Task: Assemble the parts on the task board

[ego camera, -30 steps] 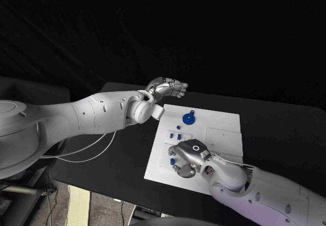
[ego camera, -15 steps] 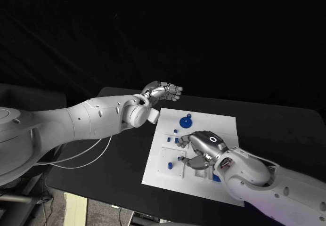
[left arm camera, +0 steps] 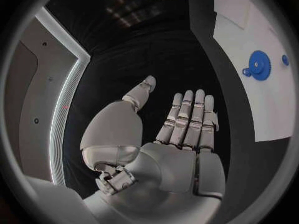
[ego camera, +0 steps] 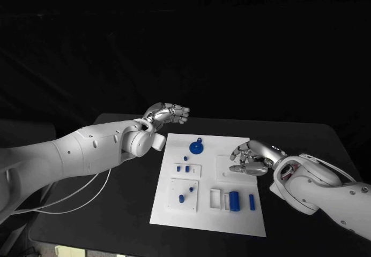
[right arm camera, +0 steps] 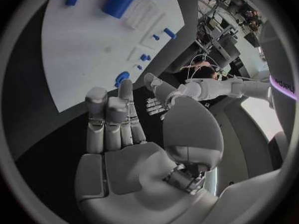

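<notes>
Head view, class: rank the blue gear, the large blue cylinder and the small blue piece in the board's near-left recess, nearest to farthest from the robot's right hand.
From the right hand, at the board's right edge:
1. Large blue cylinder, on the board's near right, and blue gear, at the far end: too close to call.
2. Small blue piece, near-left recess: farthest.

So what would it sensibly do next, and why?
Probably lower the right hand toward the loose blue parts near the task board's near edge. Both hands hold nothing, the left hand is off the board, and parts still lie unassembled.
</notes>
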`<state>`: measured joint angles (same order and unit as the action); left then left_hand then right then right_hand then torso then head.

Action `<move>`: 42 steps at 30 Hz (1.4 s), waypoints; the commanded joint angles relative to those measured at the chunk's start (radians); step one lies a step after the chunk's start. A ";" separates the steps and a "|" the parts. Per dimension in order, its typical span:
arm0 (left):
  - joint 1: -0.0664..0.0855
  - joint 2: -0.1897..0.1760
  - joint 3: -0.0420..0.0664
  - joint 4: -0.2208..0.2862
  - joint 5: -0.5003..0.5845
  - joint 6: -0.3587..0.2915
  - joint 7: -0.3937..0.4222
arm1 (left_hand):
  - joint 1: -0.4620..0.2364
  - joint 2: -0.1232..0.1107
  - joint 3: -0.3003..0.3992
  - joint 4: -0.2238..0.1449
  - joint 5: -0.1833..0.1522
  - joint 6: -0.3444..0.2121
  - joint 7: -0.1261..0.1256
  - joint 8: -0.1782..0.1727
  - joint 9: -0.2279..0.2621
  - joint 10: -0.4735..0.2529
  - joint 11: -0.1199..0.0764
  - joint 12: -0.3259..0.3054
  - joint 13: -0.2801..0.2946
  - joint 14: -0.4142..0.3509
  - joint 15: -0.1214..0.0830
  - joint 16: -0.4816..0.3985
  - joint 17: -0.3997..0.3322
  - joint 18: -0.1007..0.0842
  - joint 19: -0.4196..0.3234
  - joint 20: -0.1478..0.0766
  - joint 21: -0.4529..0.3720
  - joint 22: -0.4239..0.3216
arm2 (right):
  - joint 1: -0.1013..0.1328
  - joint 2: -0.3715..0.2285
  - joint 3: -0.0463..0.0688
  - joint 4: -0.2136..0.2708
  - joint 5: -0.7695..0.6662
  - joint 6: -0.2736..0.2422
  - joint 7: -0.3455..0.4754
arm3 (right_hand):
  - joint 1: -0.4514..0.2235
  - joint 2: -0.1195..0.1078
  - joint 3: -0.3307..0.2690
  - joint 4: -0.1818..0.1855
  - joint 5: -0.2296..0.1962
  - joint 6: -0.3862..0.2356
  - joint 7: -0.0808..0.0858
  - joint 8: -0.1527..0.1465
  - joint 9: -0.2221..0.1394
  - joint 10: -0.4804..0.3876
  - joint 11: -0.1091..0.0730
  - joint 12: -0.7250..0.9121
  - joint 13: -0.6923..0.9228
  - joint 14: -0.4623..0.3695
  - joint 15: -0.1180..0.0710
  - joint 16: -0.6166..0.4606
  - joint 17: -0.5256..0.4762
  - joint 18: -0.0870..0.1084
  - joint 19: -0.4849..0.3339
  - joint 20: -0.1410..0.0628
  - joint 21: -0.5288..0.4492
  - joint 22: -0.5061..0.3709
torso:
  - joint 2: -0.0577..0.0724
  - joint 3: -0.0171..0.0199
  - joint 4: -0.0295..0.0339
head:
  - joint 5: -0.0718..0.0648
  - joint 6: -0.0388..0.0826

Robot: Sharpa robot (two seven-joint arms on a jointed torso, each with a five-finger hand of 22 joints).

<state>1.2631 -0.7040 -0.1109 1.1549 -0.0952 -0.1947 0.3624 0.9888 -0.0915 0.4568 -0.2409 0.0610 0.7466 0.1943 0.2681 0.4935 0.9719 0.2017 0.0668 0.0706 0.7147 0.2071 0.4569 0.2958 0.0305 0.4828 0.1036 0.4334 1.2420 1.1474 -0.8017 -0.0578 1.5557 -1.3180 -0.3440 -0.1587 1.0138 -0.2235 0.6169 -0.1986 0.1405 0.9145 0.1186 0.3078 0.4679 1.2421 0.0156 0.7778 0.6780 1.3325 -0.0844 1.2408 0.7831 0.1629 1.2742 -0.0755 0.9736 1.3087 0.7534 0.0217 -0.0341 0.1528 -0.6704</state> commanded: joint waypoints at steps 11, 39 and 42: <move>-0.013 0.004 0.000 -0.005 0.013 0.016 0.012 | -0.001 0.004 -0.005 0.000 -0.007 0.005 0.011 0.003 -0.001 0.001 0.001 0.002 -0.001 0.003 -0.001 -0.005 0.001 0.020 0.007 0.002 -0.004 0.001 | 0.000 -0.076 -0.005 0.048 0.317 0.266 -0.167 | -0.101 0.056 -0.016 0.060 0.056 -0.003 -0.002 0.007 0.055 -0.109 -0.013 0.395 0.359 -0.030 -0.022 0.076 0.082 0.099 -0.002 -0.025 0.087 0.023 | -0.032 0.0070 -0.0078 | -0.094 -0.020; -0.041 -0.007 0.000 0.016 0.022 0.019 0.010 | -0.015 0.008 -0.012 0.008 -0.007 0.001 0.012 0.002 -0.004 0.001 0.001 0.002 -0.001 0.002 -0.001 -0.007 0.002 0.019 0.007 0.002 -0.008 0.003 | -0.029 0.011 -0.111 -0.017 0.157 0.278 -0.329 | -0.276 0.018 0.025 0.186 -0.058 0.026 -0.014 0.000 0.092 -0.100 -0.024 0.417 0.420 -0.034 -0.034 0.079 0.116 0.099 -0.017 -0.041 0.120 0.016 | -0.068 -0.0035 -0.0168 | -0.117 -0.083; -0.041 -0.011 -0.001 0.019 0.022 0.017 0.008 | -0.016 0.008 -0.012 0.008 -0.007 0.001 0.012 0.002 -0.004 0.001 0.001 0.002 -0.001 0.002 -0.001 -0.007 0.002 0.019 0.008 0.002 -0.009 0.004 | -0.040 0.022 -0.111 -0.028 0.162 0.287 -0.325 | -0.280 0.016 0.031 0.194 -0.067 0.030 -0.015 0.000 0.095 -0.100 -0.025 0.415 0.420 -0.034 -0.035 0.078 0.117 0.099 -0.018 -0.041 0.121 0.016 | -0.068 -0.0039 -0.0167 | -0.114 -0.083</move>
<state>1.2219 -0.7146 -0.1118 1.1701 -0.0798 -0.1872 0.3624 0.9808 -0.0835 0.4496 -0.2337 0.0610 0.7466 0.1943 0.2681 0.4906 0.9719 0.2016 0.0668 0.0708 0.7147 0.2071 0.4529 0.2973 0.0305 0.4828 0.1036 0.4295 1.2442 1.1118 -0.7834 -0.1681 1.5299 -1.1308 -0.0707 -0.4685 0.7379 -0.2023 0.6485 -0.0089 0.0762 0.9284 0.0918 0.3085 0.5621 1.1403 -0.0038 1.1954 1.0976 1.2984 -0.1105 1.3198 0.8999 0.1602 1.2590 -0.1112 1.0880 1.3087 0.6844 0.0184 -0.0515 0.0360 -0.7522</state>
